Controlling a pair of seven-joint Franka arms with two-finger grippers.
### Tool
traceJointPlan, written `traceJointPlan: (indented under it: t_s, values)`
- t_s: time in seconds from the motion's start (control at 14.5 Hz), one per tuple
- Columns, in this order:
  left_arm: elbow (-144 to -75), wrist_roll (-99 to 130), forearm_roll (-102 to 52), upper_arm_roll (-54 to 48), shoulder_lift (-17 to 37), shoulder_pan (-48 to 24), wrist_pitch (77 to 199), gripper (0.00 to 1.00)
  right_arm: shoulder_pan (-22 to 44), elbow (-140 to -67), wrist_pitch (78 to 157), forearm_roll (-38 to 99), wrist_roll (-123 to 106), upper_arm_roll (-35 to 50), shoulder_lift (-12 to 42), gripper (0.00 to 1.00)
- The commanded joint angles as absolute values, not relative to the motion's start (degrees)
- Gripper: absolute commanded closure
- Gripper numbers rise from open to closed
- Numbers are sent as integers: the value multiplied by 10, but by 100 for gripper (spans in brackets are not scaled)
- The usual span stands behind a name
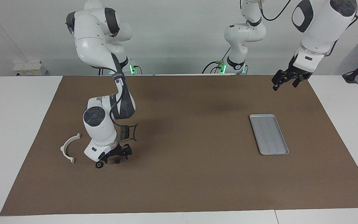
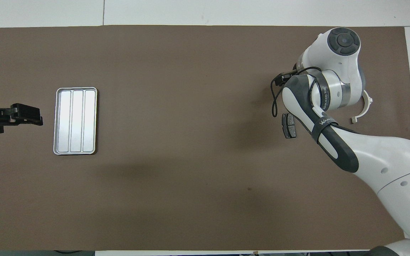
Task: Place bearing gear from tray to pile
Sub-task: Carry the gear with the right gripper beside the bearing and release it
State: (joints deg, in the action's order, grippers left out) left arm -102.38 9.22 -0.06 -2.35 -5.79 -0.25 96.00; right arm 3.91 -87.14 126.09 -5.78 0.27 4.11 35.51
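Note:
The silver tray [image 1: 269,134] lies bare toward the left arm's end of the mat; it also shows in the overhead view [image 2: 75,121]. A small dark round bearing gear [image 1: 99,165] is on the mat at the tips of my right gripper [image 1: 109,162], which is lowered beside the white half-ring bracket [image 1: 68,147]. I cannot tell whether the gripper still touches the gear. In the overhead view the right arm hides the gear; one dark brake pad [image 2: 289,125] and part of the bracket [image 2: 364,106] show. My left gripper [image 1: 286,84] waits raised and empty beside the tray.
A brown mat [image 1: 185,174] covers the white table. The right arm's elbow and a looping black cable [image 1: 130,132] hang low over the pile.

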Motion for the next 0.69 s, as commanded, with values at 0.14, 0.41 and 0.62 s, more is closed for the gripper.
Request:
traceJointPlan:
  t_s: [0.14,0.41,0.62]
  values:
    - [-1023,87,-4,-25,-65,0,951,0,18,-893,1243,-54,-9,47,315,0]
    - [-1023,87,-4,-25,-65,0,950,0,25,-908,1195,-50,-11,40,253,0]
    - [-1023,87,-4,-25,-65,1,950,0,18,-942,1160,-29,-24,40,189,0]
